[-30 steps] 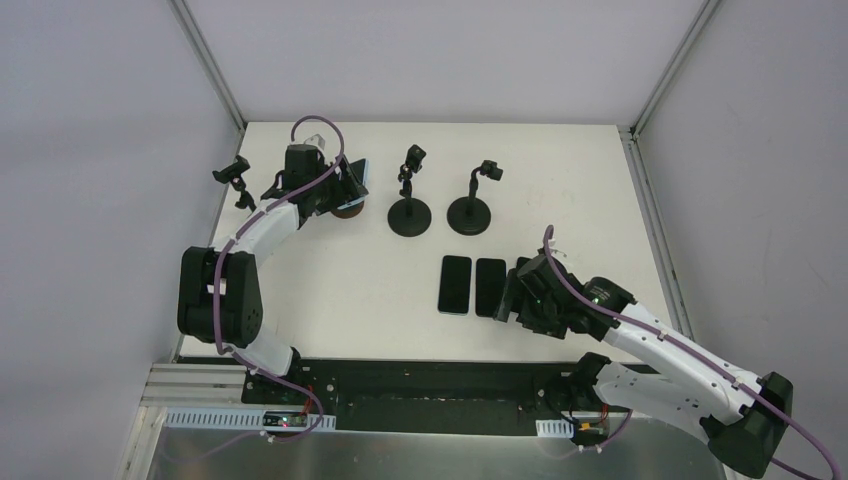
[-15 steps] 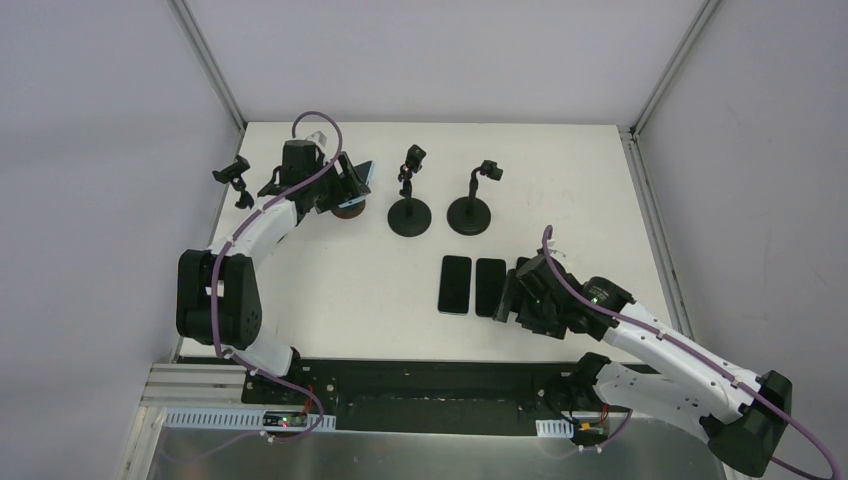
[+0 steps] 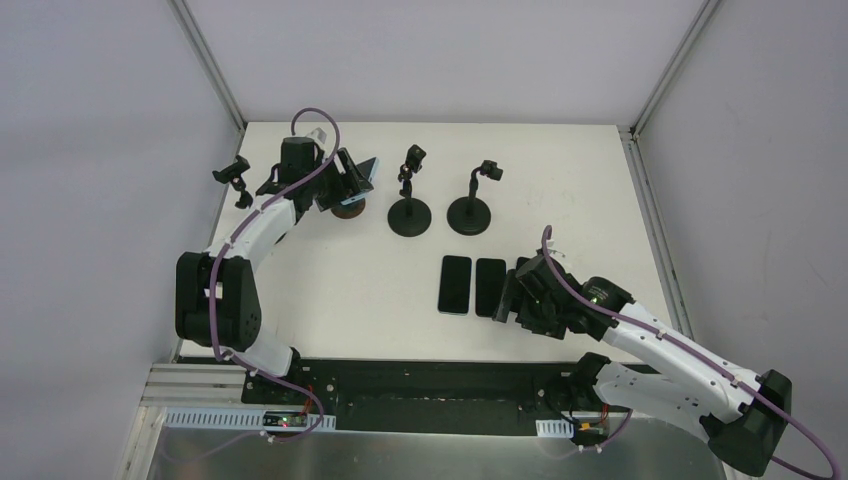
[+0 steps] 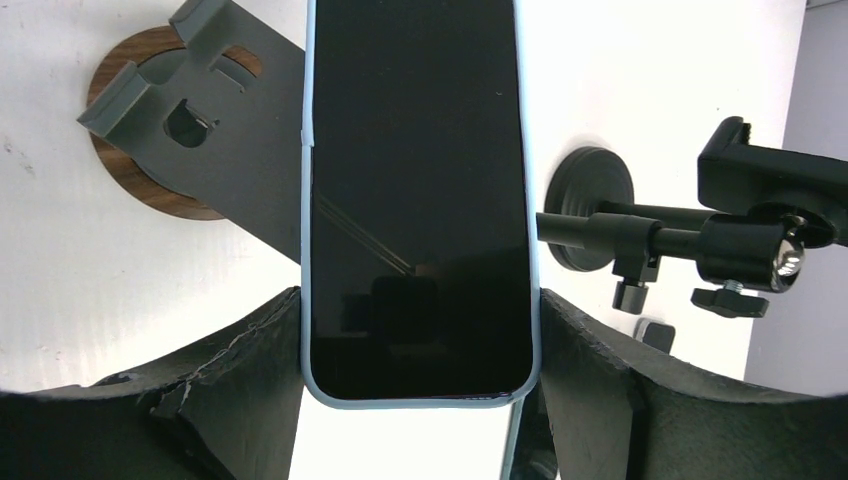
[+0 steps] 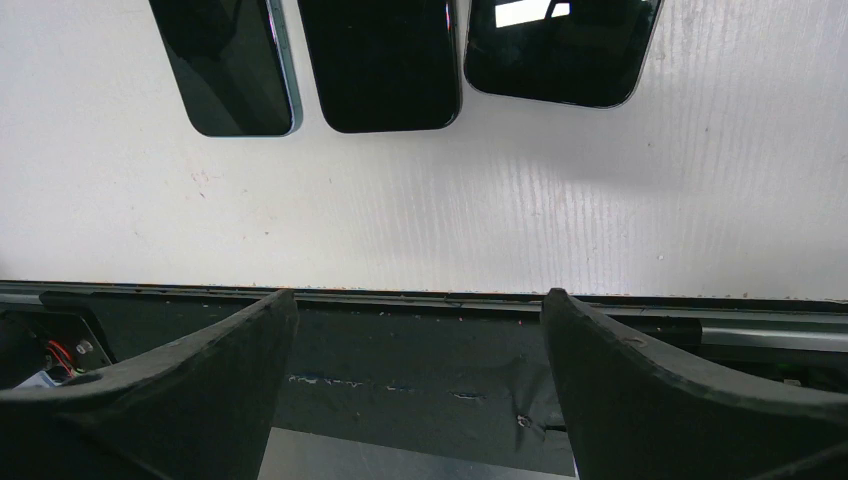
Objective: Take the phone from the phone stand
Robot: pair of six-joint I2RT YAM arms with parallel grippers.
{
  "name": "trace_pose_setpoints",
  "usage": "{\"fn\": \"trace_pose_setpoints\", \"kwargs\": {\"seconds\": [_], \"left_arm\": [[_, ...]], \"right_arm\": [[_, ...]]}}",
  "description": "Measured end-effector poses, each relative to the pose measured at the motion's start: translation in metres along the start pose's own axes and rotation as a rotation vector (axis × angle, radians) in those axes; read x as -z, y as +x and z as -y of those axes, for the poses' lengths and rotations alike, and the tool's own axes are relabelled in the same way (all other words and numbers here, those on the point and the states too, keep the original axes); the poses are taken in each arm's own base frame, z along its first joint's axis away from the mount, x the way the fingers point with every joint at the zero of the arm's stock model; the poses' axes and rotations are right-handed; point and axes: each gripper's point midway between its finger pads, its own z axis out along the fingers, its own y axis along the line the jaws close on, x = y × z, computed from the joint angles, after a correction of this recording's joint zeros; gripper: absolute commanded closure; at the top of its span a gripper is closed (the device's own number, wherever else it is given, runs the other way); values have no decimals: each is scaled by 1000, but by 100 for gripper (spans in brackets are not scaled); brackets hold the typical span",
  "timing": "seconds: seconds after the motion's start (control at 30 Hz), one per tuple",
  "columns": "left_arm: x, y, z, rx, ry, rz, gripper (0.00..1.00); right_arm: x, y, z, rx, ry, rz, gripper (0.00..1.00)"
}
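Left gripper (image 4: 418,300) pinches the phone (image 4: 415,150) by both long edges, over the wood-based phone stand (image 4: 200,130). Right gripper (image 5: 418,295) spread wide, holding nothing

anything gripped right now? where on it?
Left gripper holds the phone by its two long edges, near one end. Right gripper is open, holding nothing.

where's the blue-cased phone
Top view: far left of the table, held in the left tool, by the wooden stand. The phone faces the wrist camera.
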Motion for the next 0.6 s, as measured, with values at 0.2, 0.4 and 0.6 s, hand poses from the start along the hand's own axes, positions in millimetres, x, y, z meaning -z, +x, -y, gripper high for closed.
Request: {"fn": "trace_pose_setpoints", "kwargs": {"seconds": [0.2, 0.4, 0.6], "left_arm": [[12, -6, 11, 16, 25, 28, 100], [48, -11, 26, 3, 70, 105, 100], [76, 20, 23, 8, 77, 127, 100]], "right_arm": [[0, 0, 0, 1, -1, -1, 5], [0, 0, -1, 0, -2, -1, 6], [0, 1, -1, 3, -2, -3, 6]]}}
